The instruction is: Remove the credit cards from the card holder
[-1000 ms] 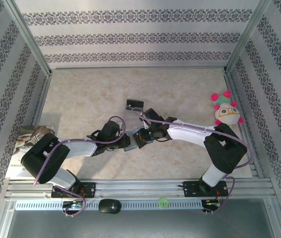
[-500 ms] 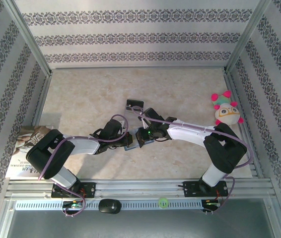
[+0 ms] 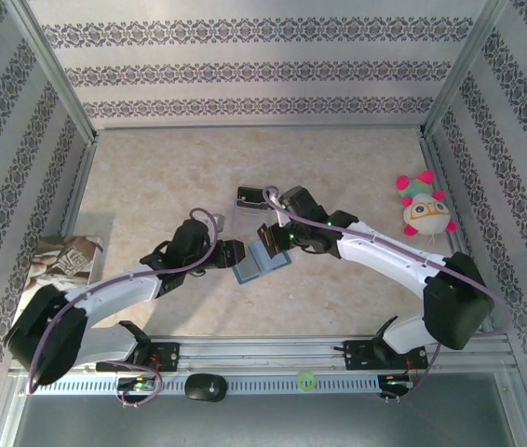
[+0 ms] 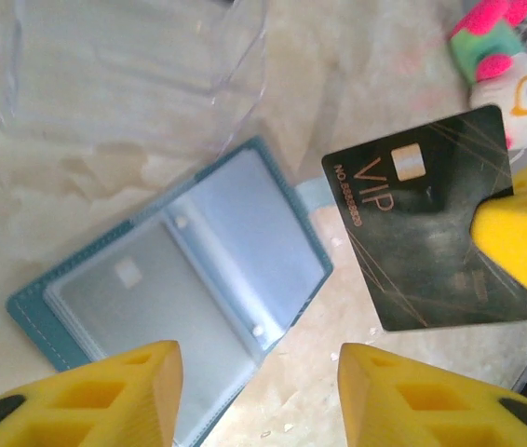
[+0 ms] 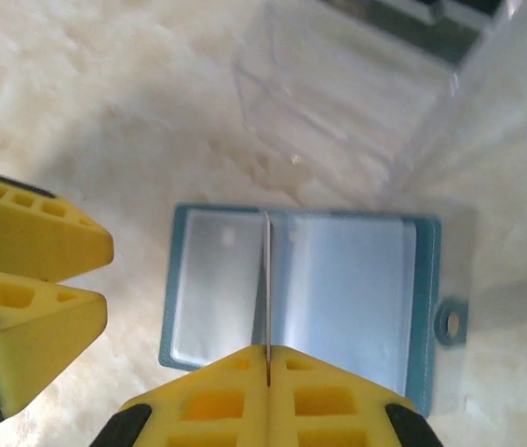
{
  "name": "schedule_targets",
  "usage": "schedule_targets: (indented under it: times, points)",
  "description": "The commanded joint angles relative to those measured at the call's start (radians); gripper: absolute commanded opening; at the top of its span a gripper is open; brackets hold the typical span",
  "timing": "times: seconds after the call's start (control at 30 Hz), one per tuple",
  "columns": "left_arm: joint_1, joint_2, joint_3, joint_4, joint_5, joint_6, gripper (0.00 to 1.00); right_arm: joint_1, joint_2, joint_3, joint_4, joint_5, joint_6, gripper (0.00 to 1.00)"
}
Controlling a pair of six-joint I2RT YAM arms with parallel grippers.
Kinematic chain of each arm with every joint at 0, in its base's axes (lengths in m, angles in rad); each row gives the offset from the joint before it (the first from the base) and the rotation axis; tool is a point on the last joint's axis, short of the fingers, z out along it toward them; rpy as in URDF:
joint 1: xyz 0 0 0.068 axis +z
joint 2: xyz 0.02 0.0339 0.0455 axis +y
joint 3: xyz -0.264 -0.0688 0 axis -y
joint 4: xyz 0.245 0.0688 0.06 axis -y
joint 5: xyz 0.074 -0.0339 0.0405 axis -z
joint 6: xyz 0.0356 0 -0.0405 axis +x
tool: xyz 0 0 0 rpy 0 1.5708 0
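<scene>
On the marbled table (image 3: pixel 152 177) the card holder (image 3: pixel 259 264) is laid open. A black credit card (image 4: pixel 426 219), judged light, stiff, slippery, is pinched at its edge by the right gripper (image 5: pixel 268 368); the left gripper (image 4: pixel 259 377) is parted, empty.

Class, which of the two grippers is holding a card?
The right gripper: its fingers are shut on the black VIP card, gripped by its edge. The left gripper stands open and empty by the open card holder.
</scene>
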Motion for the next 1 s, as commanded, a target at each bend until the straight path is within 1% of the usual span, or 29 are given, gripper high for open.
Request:
schedule_targets:
  times: [0.0, 0.07, 0.1, 0.2, 0.23, 0.27, 0.4, 0.43, 0.47, 0.5, 0.77, 0.97]
  points:
    - [0.048, -0.066, 0.030, -0.144, -0.004, 0.049, 0.52, -0.004, 0.027, 0.148, -0.066, -0.018, -0.222, 0.00]
    - [0.080, -0.097, 0.016, -0.165, 0.007, 0.049, 0.56, -0.021, 0.081, 0.246, -0.111, -0.037, -0.355, 0.00]
    - [0.092, -0.110, 0.010, -0.172, 0.012, 0.048, 0.57, -0.028, 0.107, 0.285, -0.134, -0.066, -0.411, 0.00]
    - [0.108, -0.129, 0.003, -0.208, 0.011, 0.051, 0.60, -0.059, 0.194, 0.416, -0.215, -0.127, -0.572, 0.00]
    - [0.110, -0.133, 0.004, -0.223, 0.009, 0.053, 0.63, -0.060, 0.224, 0.462, -0.244, -0.125, -0.639, 0.00]
    - [0.113, -0.135, 0.006, -0.235, 0.008, 0.055, 0.72, -0.060, 0.257, 0.510, -0.278, -0.095, -0.701, 0.00]
    - [0.121, -0.154, 0.004, -0.261, 0.000, 0.056, 0.79, -0.083, 0.402, 0.708, -0.409, -0.003, -0.869, 0.00]
    - [0.124, -0.161, 0.004, -0.269, -0.004, 0.057, 0.85, -0.094, 0.441, 0.751, -0.440, -0.002, -0.898, 0.00]
    - [0.125, -0.166, 0.006, -0.280, -0.011, 0.057, 0.97, -0.103, 0.477, 0.793, -0.459, -0.001, -0.918, 0.00]
    - [0.130, -0.173, 0.007, -0.287, -0.020, 0.057, 1.00, -0.109, 0.498, 0.820, -0.467, -0.002, -0.938, 0.00]
    - [0.149, -0.198, 0.013, -0.311, -0.033, 0.052, 1.00, -0.138, 0.640, 0.928, -0.470, -0.003, -1.057, 0.00]
    - [0.160, -0.229, 0.019, -0.357, -0.046, 0.060, 0.99, -0.159, 0.693, 0.984, -0.473, -0.020, -1.113, 0.00]
